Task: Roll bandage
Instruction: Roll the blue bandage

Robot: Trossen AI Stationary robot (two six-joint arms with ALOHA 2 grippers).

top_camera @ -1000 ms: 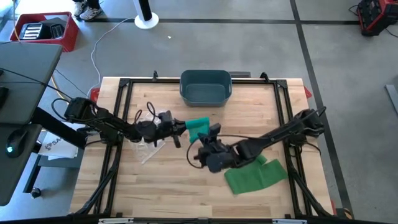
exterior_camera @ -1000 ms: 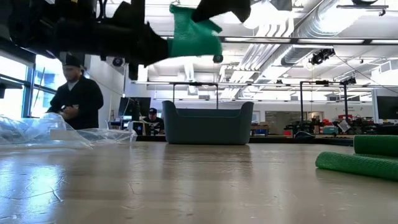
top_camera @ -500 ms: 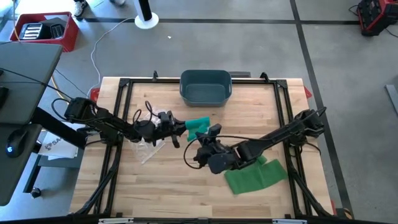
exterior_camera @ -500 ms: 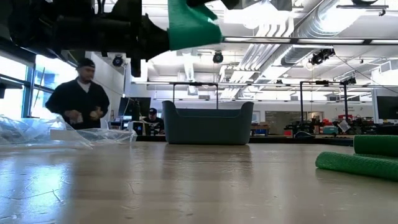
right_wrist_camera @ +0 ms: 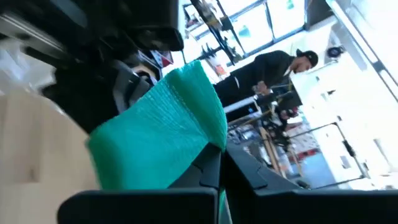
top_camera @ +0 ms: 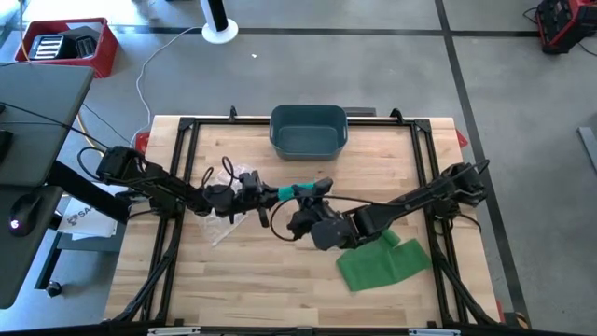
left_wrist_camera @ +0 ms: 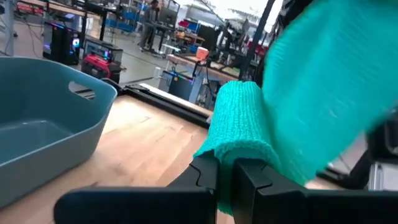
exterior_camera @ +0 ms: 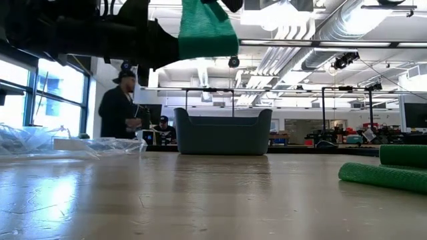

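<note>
A grey concrete floor [top_camera: 392, 84] with dark lines lies around the wooden table [top_camera: 280, 280]. A red crate [top_camera: 65, 45] sits on the floor at one corner, near a white round stand base [top_camera: 220, 32] with a white cable [top_camera: 149, 70] trailing from it. A grey desk [top_camera: 33, 112] stands beside the table. At table height, tall windows [exterior_camera: 63, 97] let in daylight, bright ceiling lights and silver ducts [exterior_camera: 300, 33] run overhead, and a person [exterior_camera: 121, 110] in dark clothes and a cap stands among distant workbenches [exterior_camera: 347, 143].

Little legible text (seemingly "SA" on the white item by the grey desk).
</note>
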